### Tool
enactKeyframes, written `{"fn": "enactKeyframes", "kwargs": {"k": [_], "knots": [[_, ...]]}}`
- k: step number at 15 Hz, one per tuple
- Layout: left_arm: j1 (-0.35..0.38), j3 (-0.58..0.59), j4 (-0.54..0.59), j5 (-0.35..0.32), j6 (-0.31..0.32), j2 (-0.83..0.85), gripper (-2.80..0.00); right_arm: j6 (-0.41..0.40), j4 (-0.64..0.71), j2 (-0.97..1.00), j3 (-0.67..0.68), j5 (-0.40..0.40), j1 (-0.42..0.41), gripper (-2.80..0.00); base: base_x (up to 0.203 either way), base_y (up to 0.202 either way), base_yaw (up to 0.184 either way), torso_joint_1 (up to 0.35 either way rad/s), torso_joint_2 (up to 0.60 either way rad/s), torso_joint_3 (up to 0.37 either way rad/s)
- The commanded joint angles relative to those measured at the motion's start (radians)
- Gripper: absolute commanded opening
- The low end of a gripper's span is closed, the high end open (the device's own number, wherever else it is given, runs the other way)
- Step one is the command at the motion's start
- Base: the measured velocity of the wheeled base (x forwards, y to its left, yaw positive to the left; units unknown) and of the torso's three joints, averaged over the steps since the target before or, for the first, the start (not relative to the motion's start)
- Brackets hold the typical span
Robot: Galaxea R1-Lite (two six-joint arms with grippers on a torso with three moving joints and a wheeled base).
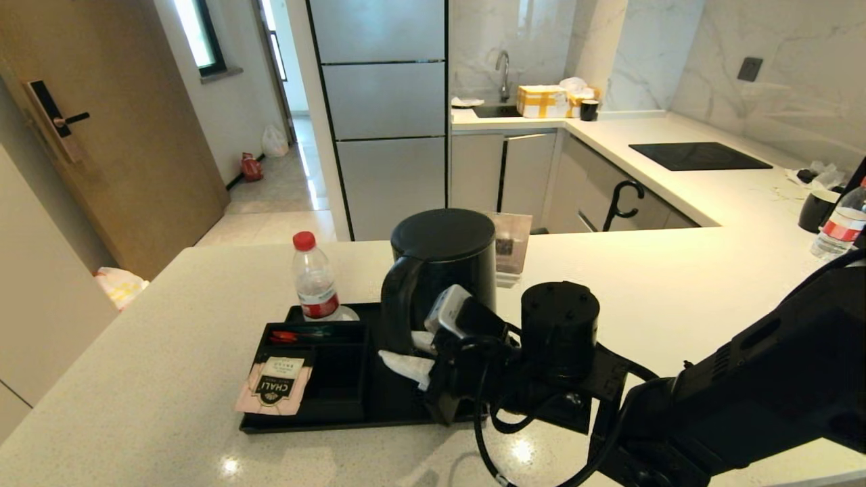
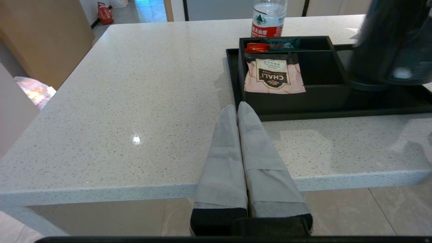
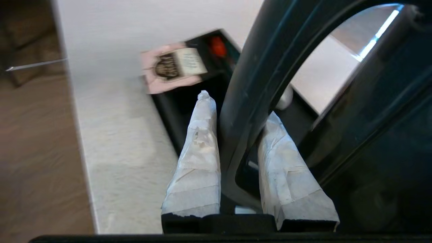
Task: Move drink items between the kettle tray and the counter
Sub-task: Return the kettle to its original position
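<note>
The tall black kettle (image 1: 443,264) stands over the right part of the black kettle tray (image 1: 338,425) on the white speckled counter (image 1: 135,406). My right gripper (image 1: 413,355) reaches in from the right, and its taped fingers (image 3: 199,141) are shut on the kettle's loop handle (image 3: 256,84), one on each side. The pink CHALI tea sachet (image 1: 274,385) lies on the tray's compartment section, at its front left corner. My left gripper (image 2: 238,107) is shut and holds nothing; it hovers over the counter's front edge, just short of the tray rim (image 2: 337,114). The kettle base disc is hidden.
A red-capped water bottle (image 1: 314,277) stands at the tray's back left. Small red and green packets (image 1: 298,333) lie in the rear compartment. A clear sign stand (image 1: 509,247) stands behind the kettle. A black mug (image 1: 818,210) and another bottle (image 1: 839,226) stand far right.
</note>
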Motion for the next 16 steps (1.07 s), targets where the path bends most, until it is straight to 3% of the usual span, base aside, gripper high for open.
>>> {"fn": "enactKeyframes", "kwargs": {"k": [1, 16], "knots": [[0.0, 0.0, 0.0, -0.001, 0.0, 0.002, -2.8, -0.005, -0.009, 0.026, -0.014, 0.009, 0.0, -2.8, 0.0, 0.0, 0.0, 0.0, 0.0, 0.0], [0.0, 0.0, 0.0, 0.0, 0.0, 0.002, -2.8, 0.001, 0.001, 0.104, -0.11, 0.018, 0.014, -2.8, 0.0, 0.0, 0.0, 0.0, 0.0, 0.0]]}}
